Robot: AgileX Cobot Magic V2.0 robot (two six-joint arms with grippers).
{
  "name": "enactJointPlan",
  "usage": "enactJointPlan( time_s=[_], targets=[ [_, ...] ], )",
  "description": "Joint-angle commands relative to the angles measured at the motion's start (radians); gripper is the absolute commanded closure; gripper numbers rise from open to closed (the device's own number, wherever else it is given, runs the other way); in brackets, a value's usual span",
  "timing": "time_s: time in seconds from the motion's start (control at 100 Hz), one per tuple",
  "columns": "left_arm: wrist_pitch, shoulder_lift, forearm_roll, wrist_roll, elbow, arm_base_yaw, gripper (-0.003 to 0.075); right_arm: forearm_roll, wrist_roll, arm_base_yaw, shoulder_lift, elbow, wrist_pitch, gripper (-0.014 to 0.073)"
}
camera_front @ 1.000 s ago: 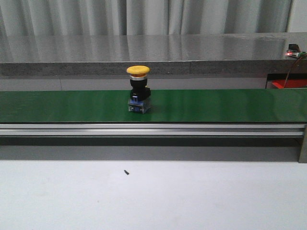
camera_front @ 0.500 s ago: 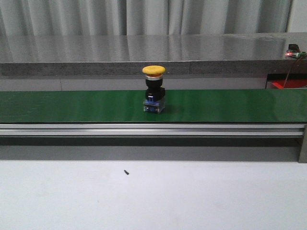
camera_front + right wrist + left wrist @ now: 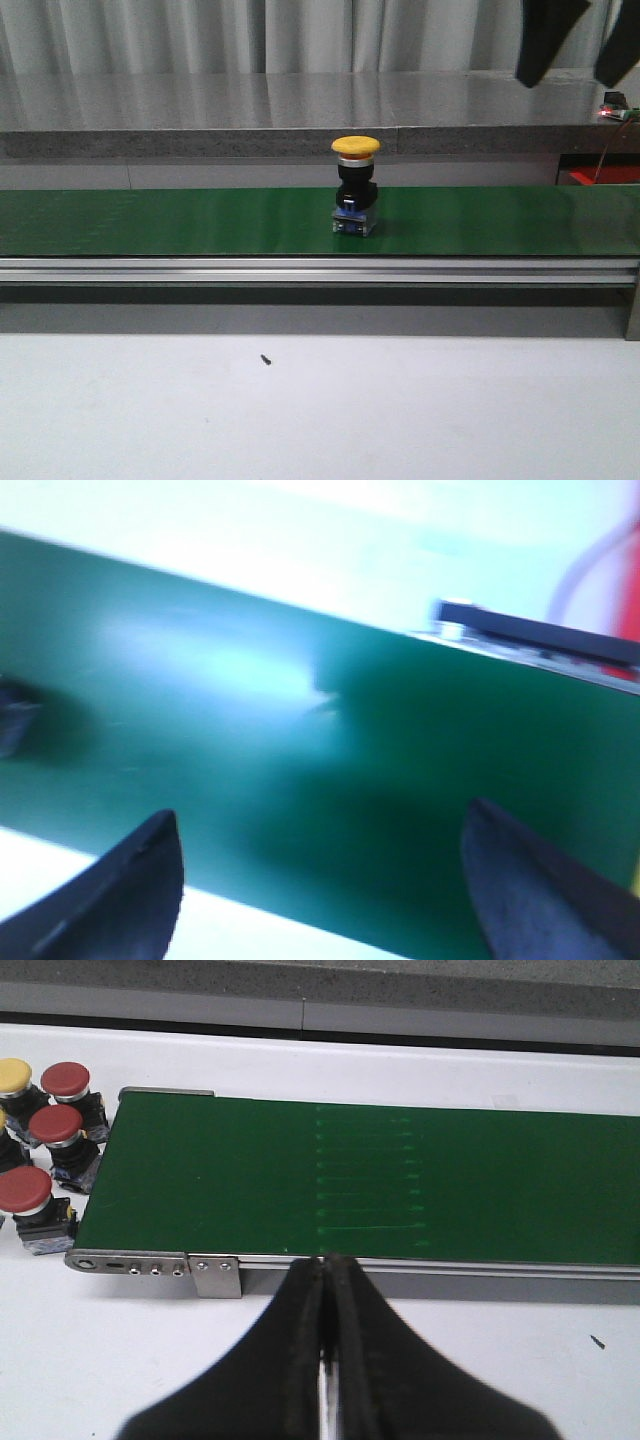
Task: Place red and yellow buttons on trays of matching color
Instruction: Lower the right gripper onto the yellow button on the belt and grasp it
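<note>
**Yellow button upright on the green belt, right pincer hanging open above it**

A yellow button (image 3: 356, 186) stands upright on the green conveyor belt (image 3: 180, 220), a little past the middle of the belt's length toward its right end. Its yellow mushroom cap sits on top, a black body under that, and a blue-and-clear base touching the belt. Nothing grips it.

The right pincer (image 3: 578, 40) shows in the front view as two dark fingers at the upper right, well above the belt and off to the right of the button, with a clear gap between them. Its own wrist view, blurred, shows the two fingers (image 3: 120, 900) spread wide over the green belt surface, holding nothing.

The left pincer (image 3: 327, 1360) has its fingers pressed together with only a thin seam between them, nothing caught in it. It hovers over the white table (image 3: 90, 1360) just in front of the belt's aluminium side rail (image 3: 200, 1265), near the belt's left end.

Beside that left end, on the table, stands a cluster of buttons: three red buttons (image 3: 55, 1125) and two more yellow-capped ones (image 3: 12, 1076) at the edge of the view.

A small dark speck (image 3: 265, 359) lies on the table in front of the belt.
</note>
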Motion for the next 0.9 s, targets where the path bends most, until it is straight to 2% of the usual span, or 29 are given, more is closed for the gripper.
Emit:
enactJointPlan(
  time_s=[0.0,0.17,0.33,0.89],
  targets=[
    [-0.066,-0.003,-0.015,-0.002,-0.027,-0.008,0.0740,0.014,-0.012,0.075,-0.054,-0.022,-0.027,0.0020],
    [-0.066,-0.003,-0.015,-0.002,-0.027,-0.008,0.0740,0.014,-0.011,0.195,-0.035,-0.043,-0.019,0.0020],
    [-0.066,-0.003,-0.015,-0.002,-0.027,-0.008,0.0740,0.014,-0.011,0.251,0.012,-0.084,0.002,0.0020],
    [-0.066,-0.003,-0.015,-0.002,-0.027,-0.008,0.0740,-0.049,-0.011,0.265,0.177,-0.135,0.037,0.0020]
  ],
)
